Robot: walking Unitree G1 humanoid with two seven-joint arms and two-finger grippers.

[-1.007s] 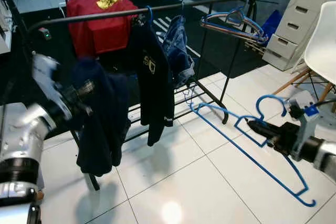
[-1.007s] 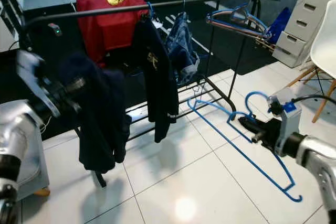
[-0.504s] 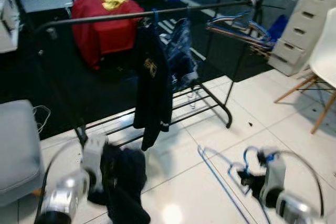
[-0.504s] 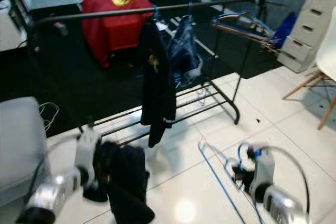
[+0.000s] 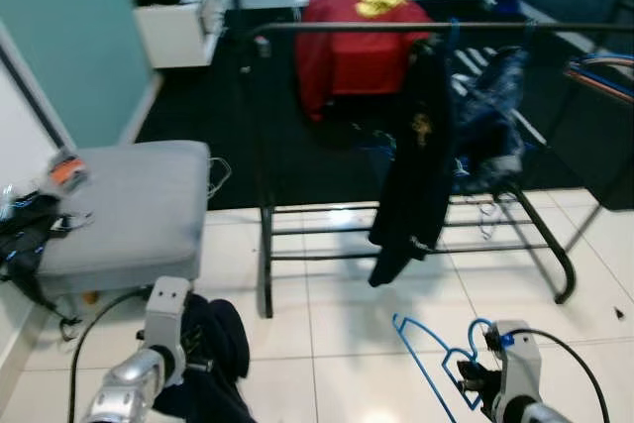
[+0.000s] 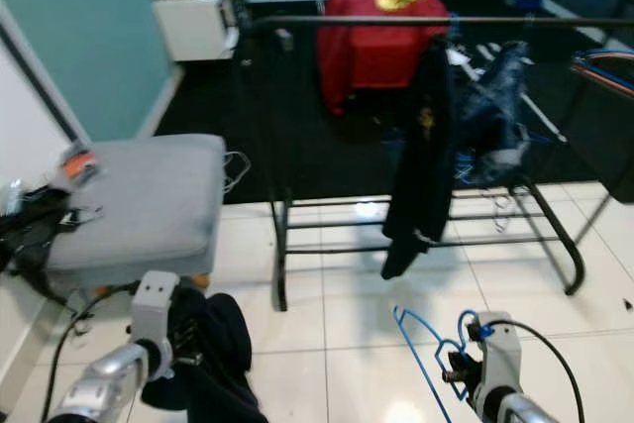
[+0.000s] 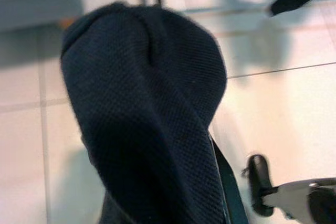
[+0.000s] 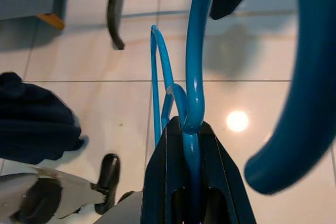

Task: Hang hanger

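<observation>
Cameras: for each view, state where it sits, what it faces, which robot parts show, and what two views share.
Left eye: head, facing down at rack, stool; both arms low.
Right eye: same scene, shifted.
Left wrist: along the left end effector, dark garment over tiles.
Right wrist: along the right end effector, shut on blue hanger.
Both wrist views share the rack's foot.

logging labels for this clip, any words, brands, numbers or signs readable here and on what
No text can be read.
Black garment hanging on the clothes rack: a small gold chest mark, too blurred to read.
Red cloth behind the rack: a yellow emblem, a shape rather than letters.
Blue hanger in the right end effector and dark garment in the left end effector: no markings.
</observation>
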